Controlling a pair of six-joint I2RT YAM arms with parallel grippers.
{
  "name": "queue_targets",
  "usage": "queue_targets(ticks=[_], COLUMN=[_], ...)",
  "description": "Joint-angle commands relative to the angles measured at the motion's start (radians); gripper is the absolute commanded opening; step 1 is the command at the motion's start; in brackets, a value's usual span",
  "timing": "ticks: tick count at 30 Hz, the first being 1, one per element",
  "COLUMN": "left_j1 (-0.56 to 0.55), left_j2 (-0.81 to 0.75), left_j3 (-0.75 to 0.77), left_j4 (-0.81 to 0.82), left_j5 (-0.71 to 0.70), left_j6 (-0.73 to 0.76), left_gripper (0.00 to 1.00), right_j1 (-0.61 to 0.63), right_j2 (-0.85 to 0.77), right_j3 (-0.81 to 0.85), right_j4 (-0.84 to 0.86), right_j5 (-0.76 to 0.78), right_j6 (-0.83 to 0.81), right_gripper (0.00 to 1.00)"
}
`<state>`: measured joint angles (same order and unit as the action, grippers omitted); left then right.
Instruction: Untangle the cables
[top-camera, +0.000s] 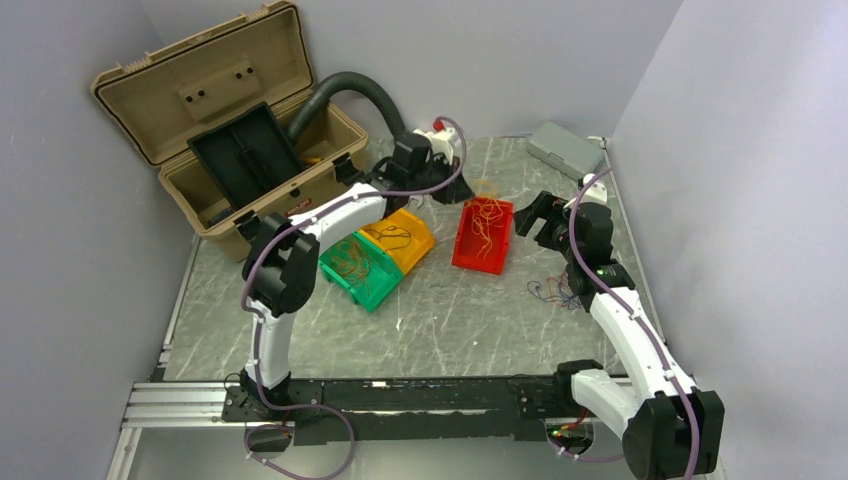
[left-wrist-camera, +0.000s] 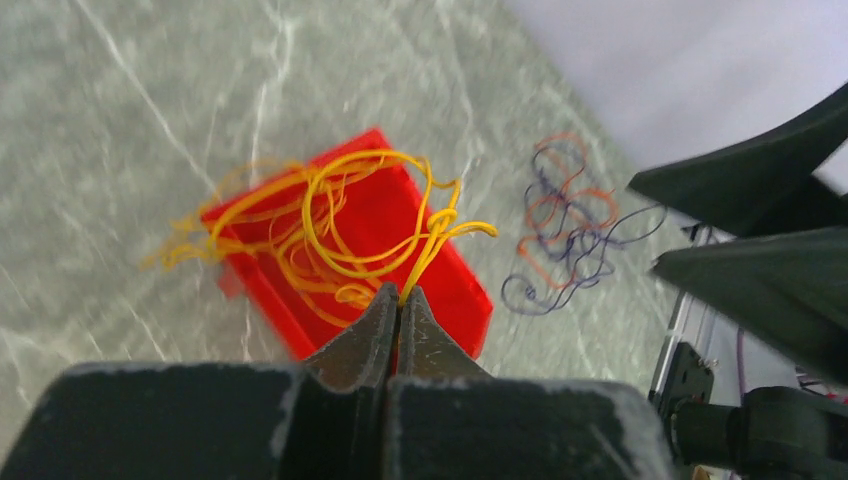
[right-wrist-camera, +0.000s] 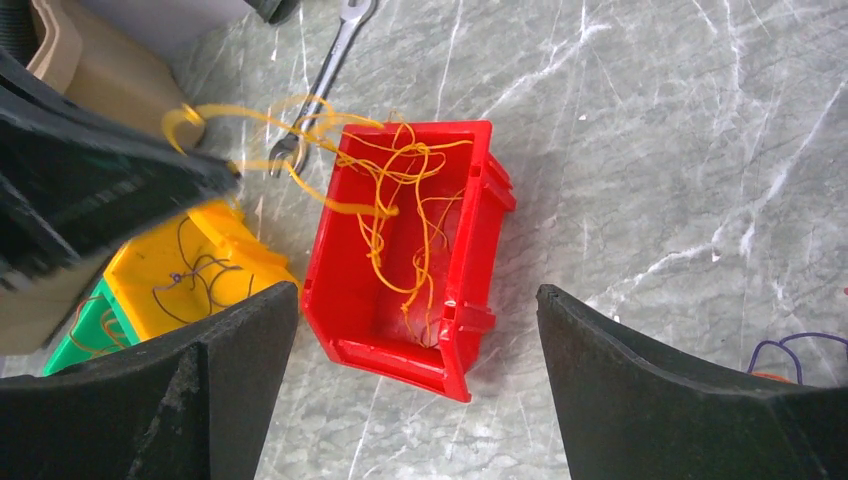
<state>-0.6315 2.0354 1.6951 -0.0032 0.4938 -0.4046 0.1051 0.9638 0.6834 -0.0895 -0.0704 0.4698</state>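
Sorting can be called somewhere past halfway, judged from what's lying where. Dark strands are found in the yellow bin (right-wrist-camera: 255, 262), orange-ish ones in the green bin (top-camera: 375, 285), and a heap of yellow cables (left-wrist-camera: 340, 215) is parked in the red bin (left-wrist-camera: 455, 290), with part of it spilled over one rim. What's left: a small knot of orange and dark cables (left-wrist-camera: 565, 225) is sat on the tabletop (left-wrist-camera: 150, 100) beside the red bin, over toward the right arm, untouched and clearly tangled. The yellow lot is looped up on itself too, so that heap can't be counted as done.

The left gripper (left-wrist-camera: 400, 295) is pinched fully together on a yellow strand, which is held up above the red bin while the rest of the loops are trailed down into it. The right gripper (right-wrist-camera: 417, 290) is spread wide with nothing held, hung just to the right of the red bin. The yellow cables are seen below it and off toward the left gripper, not touched by it.
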Motion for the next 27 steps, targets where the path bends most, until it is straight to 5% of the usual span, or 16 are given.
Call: queue_targets(ticks=[1,6,14,16,19,21,27], left_j1=[-0.033,-0.078,-0.130,-0.129,-0.132,-0.134,-0.120], left_j2=[-0.041,0.038,0.207,0.225,0.168,0.096,-0.087], left_j3=[-0.068,-0.039,0.207,0.234,0.193,0.153,0.123], left_j4=[0.025,-0.075,-0.374,-0.454,-0.472,-0.451,-0.421], left_j5=[-0.055,-0.068,-0.163,-0.195,-0.237,-0.243,-0.177], left_j6=[0.028,0.035,0.110,0.122,0.146,0.156,0.164], left_gripper=[0.00,0.00,0.01,0.12,0.52,0.68,0.82], right_j1=[-0.002,-0.002,-0.003,-0.003,-0.004,-0.004,0.007], right_j2=[0.005,0.052,0.088,0.084,0.106,0.139,0.281], right_j3=[0.011,0.047,0.084,0.086,0.109,0.150,0.295], right_j4=[0.037,-0.030,-0.086,-0.092,-0.108,-0.126,-0.154], right_j5=[0.025,0.104,0.126,0.127,0.093,0.037,-0.067], right_j6=[-0.017,-0.010,0.004,-0.003,-0.024,-0.039,-0.061], right_gripper=[0.91,0.90,0.90,0.90,0.91,0.91,0.85])
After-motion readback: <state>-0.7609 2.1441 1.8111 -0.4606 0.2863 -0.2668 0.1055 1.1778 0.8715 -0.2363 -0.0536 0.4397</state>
